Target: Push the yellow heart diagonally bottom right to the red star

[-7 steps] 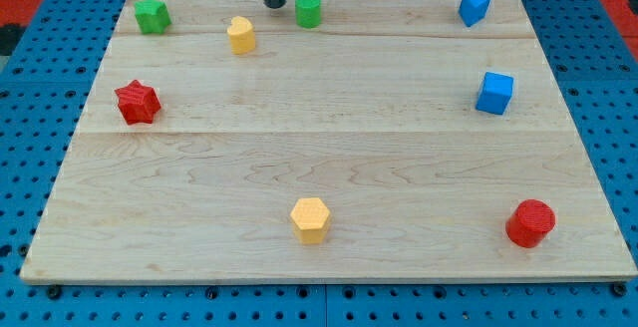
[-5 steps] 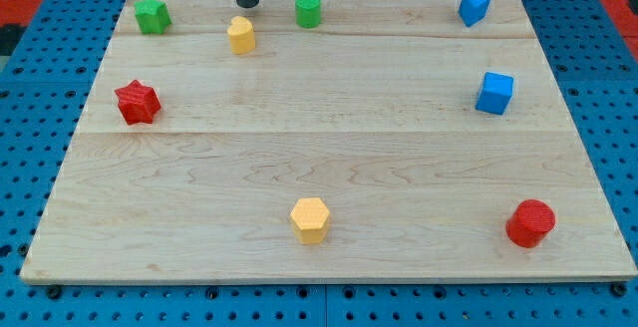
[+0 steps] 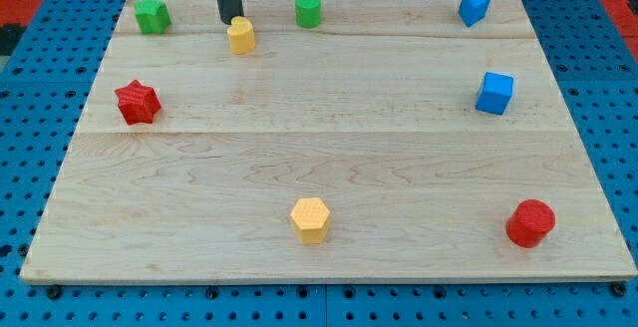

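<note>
The yellow heart (image 3: 240, 36) is seen near the view's top of the desk (image 3: 329, 158), left of centre, between the green star (image 3: 152, 15) and the green cylinder (image 3: 308, 10). My tip (image 3: 230, 19) is placed just at the heart's upper-left edge, touching or nearly so; contact cannot be settled. No gripper is fitted, so no open or closed state applies. The red star (image 3: 137, 102) is noted well apart, toward the view's lower left of the heart. The tip is thus judged well set for a push toward the view's lower right, though the spot diagonally bottom right of the star lies below and left of the heart. Not involved: yellow hexagon (image 3: 310, 219), red cylinder (image 3: 529, 223), two blue blocks (image 3: 494, 93).
</note>
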